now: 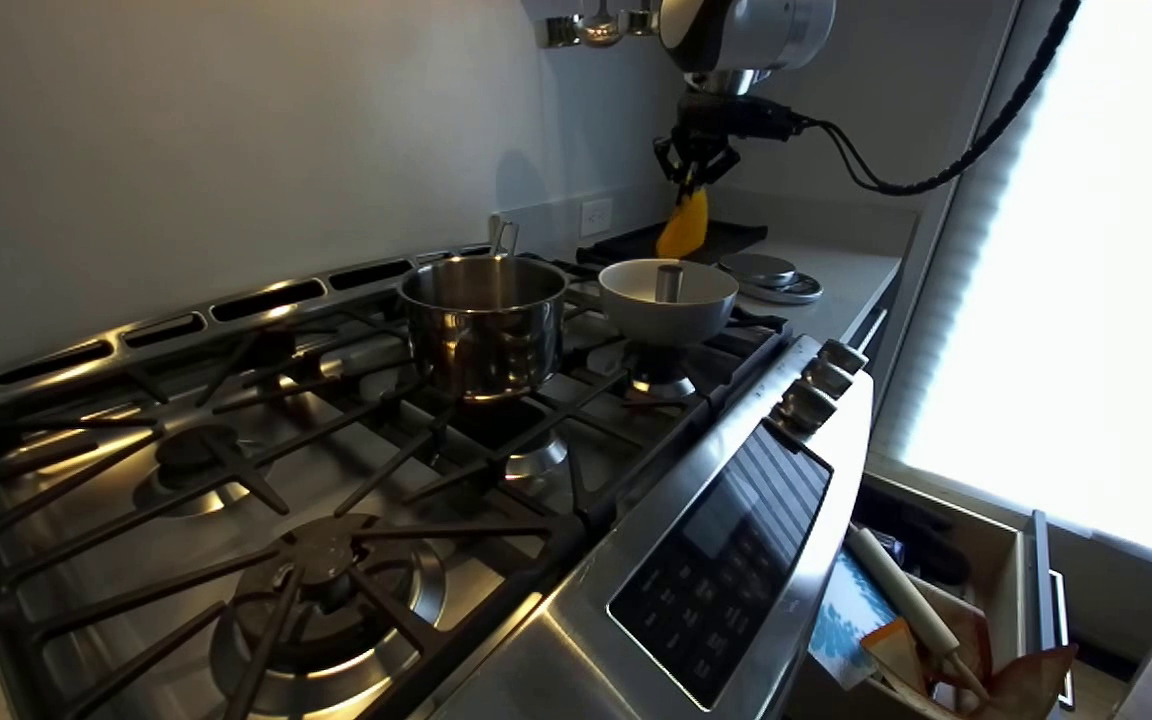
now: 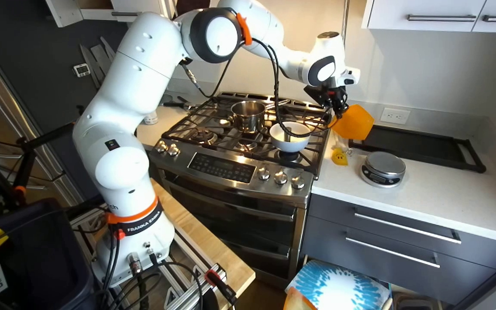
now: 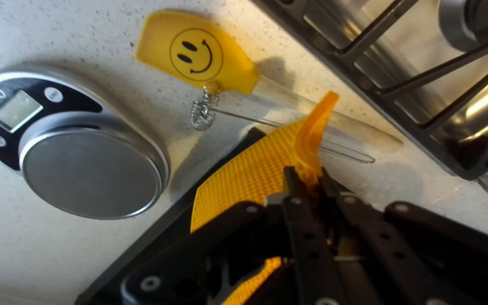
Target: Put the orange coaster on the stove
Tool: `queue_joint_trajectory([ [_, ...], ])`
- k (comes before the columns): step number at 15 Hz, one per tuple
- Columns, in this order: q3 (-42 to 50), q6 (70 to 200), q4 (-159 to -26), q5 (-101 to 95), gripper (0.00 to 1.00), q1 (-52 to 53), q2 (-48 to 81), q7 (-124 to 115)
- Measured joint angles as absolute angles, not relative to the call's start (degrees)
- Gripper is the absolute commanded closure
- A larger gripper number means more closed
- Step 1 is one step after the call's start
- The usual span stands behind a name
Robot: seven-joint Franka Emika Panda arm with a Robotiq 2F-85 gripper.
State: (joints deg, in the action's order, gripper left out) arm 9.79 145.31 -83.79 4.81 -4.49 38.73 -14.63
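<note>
From here, left to right: stove (image 2: 222, 167), claw (image 2: 339, 113), orange coaster (image 2: 354, 122). Claw's pinched narrow on the coaster's bent edge; coaster hangs below it and to the right, over the counter (image 2: 429, 185), near its stove-side edge. Long axis unclear. Next move likely: left, onto stove.

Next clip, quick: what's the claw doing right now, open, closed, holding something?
Claw: closed, holding the orange coaster, gripped at a bent part and clear of the counter.
</note>
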Motion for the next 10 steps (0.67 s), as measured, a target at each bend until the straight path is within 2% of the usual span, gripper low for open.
queue_joint_trajectory([
  [4,6.97,157.87,-94.73,4.73,0.97,-3.86,33.53,-10.34],
  [5,6.15,159.95,-97.08,4.74,0.9,-3.84,32.48,-9.57],
  [6,5.57,161.59,-99.09,4.74,0.9,-3.81,31.57,-9.26],
  [7,5.29,162.62,-100.66,4.74,0.97,-3.75,30.81,-9.12],
  [10,5.15,163.0,-101.77,4.74,0.97,-3.76,30.11,-8.94],
])
